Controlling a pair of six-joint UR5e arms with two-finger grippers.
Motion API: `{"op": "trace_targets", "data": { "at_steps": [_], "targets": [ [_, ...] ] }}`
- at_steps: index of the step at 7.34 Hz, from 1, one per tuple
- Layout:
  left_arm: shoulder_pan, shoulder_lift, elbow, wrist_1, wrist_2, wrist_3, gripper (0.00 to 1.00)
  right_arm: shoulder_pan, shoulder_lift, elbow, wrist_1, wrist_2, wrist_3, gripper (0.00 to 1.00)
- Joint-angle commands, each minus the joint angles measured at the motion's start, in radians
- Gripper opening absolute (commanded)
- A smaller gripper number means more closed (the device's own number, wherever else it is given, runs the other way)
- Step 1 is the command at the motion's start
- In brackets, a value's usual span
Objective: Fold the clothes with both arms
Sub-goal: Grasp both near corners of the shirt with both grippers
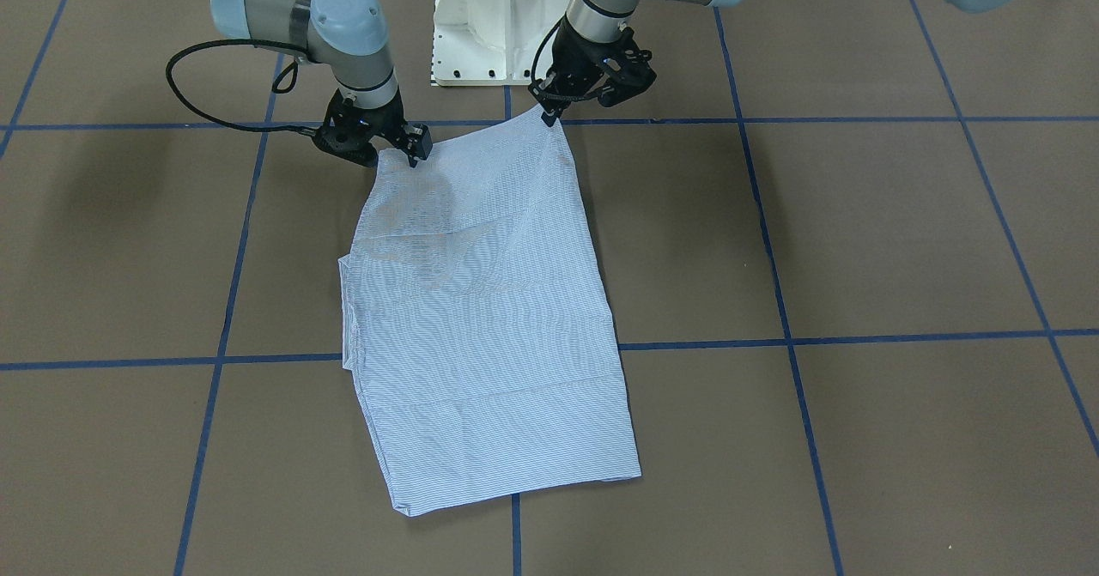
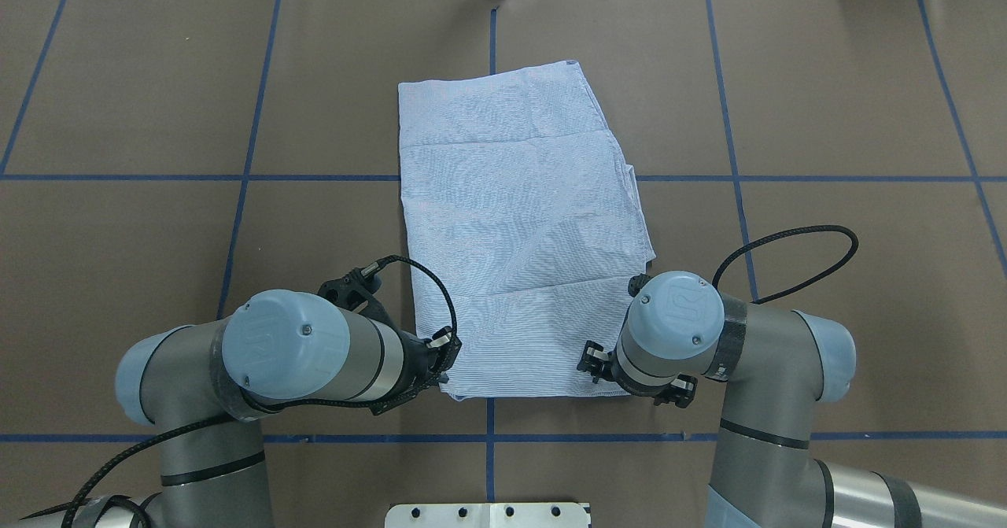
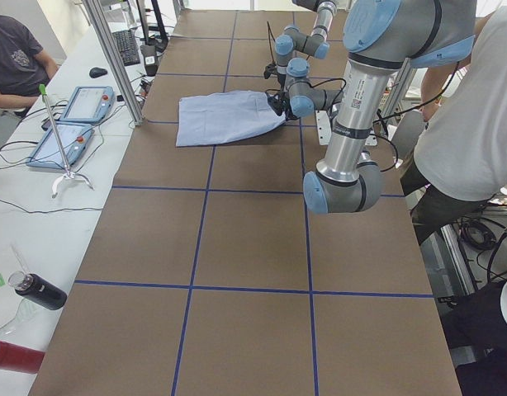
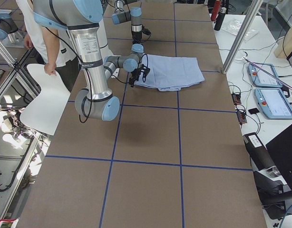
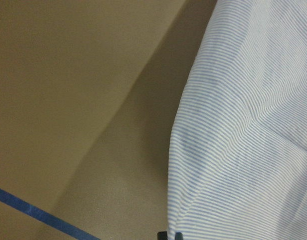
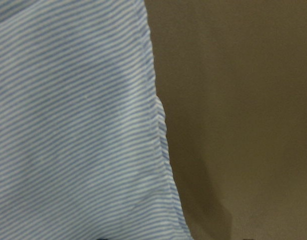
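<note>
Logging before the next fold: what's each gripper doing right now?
Left gripper: closed on a corner of the light blue-and-white striped shirt.
Right gripper: open at its other corner.

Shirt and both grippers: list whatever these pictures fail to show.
Left gripper: seen shut on the shirt corner in the front view; overhead its own wrist covers it, and the left wrist view crops the fingertips.
Right gripper: seen open in the front view; the right wrist view shows only fabric and table.
Collar, buttons, sleeves: folded out of sight in every view.
Side views: both grippers too small.
</note>
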Motion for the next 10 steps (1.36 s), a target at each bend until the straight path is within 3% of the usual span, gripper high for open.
{"op": "trace_targets", "data": {
  "at_steps": [1, 3, 4, 5, 7, 10],
  "targets": [
    [0.000, 0.001, 0.000, 0.000, 0.000, 0.000, 0.00, 0.000, 0.007, 0.002, 0.001, 0.002, 0.001, 0.84],
    [0.000, 0.001, 0.000, 0.000, 0.000, 0.000, 0.00, 0.000, 0.002, 0.001, 0.000, 0.002, -0.001, 0.37],
    [0.000, 0.001, 0.001, 0.000, 0.000, 0.000, 0.00, 0.000, 0.002, -0.001, 0.000, 0.000, -0.002, 0.25],
    [0.000, 0.001, 0.000, 0.000, 0.000, 0.000, 0.00, -0.002, 0.005, -0.001, 0.000, 0.000, -0.001, 0.25],
    [0.000, -0.001, 0.000, 0.002, 0.000, 0.000, 0.00, -0.003, 0.007, -0.001, 0.000, -0.001, -0.001, 0.00],
    [-0.001, 0.001, 0.001, 0.002, 0.000, 0.000, 0.00, 0.001, 0.012, 0.001, 0.000, -0.011, 0.002, 0.00]
  ]
}}
